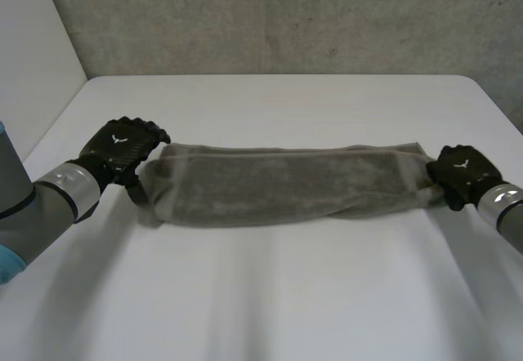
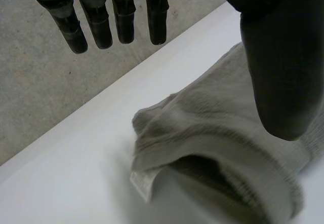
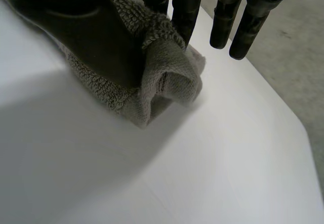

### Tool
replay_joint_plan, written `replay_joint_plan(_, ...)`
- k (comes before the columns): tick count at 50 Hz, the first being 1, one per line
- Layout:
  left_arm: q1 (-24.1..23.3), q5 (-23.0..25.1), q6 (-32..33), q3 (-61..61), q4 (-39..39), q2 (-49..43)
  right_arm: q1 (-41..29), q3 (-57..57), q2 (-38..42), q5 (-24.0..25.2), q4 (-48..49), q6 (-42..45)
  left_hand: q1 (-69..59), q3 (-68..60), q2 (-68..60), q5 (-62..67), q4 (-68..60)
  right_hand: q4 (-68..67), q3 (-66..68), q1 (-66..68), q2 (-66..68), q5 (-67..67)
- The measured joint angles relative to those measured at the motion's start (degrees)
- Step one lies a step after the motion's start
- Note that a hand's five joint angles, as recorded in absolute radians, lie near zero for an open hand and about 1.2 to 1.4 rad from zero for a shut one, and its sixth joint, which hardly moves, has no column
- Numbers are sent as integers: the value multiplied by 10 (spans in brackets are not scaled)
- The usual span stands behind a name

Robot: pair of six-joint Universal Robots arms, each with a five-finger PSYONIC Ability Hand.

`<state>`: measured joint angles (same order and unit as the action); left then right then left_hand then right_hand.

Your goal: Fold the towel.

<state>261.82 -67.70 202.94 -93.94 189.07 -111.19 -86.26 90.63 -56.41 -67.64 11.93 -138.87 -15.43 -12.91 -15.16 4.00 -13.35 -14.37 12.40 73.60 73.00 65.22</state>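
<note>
A grey towel (image 1: 286, 185), folded into a long strip, lies across the middle of the white table (image 1: 270, 296). My left hand (image 1: 122, 149) is at the strip's left end, open. Its straight fingers (image 2: 101, 26) hang clear of the cloth and its thumb (image 2: 278, 57) is over the towel's end (image 2: 212, 127), where the folded layers gape and a small label shows. My right hand (image 1: 462, 173) is at the right end. There its thumb (image 3: 101, 36) pinches the bunched corner of the towel (image 3: 167, 72) against the nearer fingers, while the other fingers (image 3: 243, 26) stick out past the cloth.
The table runs back to a grey concrete wall (image 1: 286, 18). Its right edge (image 3: 304, 127) lies a short way beyond my right hand. Bare tabletop stretches in front of the towel and behind it.
</note>
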Motion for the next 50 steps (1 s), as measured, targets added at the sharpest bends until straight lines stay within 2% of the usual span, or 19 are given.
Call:
replay_joint_plan(7,5,1,0,-7,0,8,68,-20,-37,-1,-2,37,0,0,0,0,0,0,0,0,0,0)
replay_joint_plan(14,6,0,0,-9,1,14,71,-67,-78,-3,-7,67,0,0,0,0,0,0,0,0,0,0)
replay_joint_plan(18,6,0,0,-10,1,17,21,-101,-99,-5,-9,70,0,0,0,0,0,0,0,0,0,0)
replay_joint_plan(26,6,0,0,-15,1,26,-162,-154,-100,-6,-7,69,0,0,0,0,0,0,0,0,0,0)
replay_joint_plan(31,6,-1,-1,-18,1,32,-296,-175,-54,-1,-2,69,0,0,0,-1,0,0,0,1,0,0)
replay_joint_plan(35,5,-1,-2,-19,1,35,-376,-195,3,2,10,71,0,0,0,-1,0,0,0,1,0,0)
replay_joint_plan(38,3,-2,-2,-19,1,36,-418,-213,52,2,21,72,0,0,0,-1,0,0,0,2,0,0)
replay_joint_plan(44,-3,-2,-2,-19,0,38,-452,-236,126,1,32,75,0,0,0,-1,0,0,0,2,0,0)
replay_joint_plan(48,-10,-2,-2,-15,1,40,-457,-237,144,3,34,74,0,0,0,-1,0,0,0,2,0,0)
replay_joint_plan(50,-15,-3,-2,-10,5,40,-456,-232,138,4,35,69,0,0,0,-1,0,0,0,-57,-49,-63)
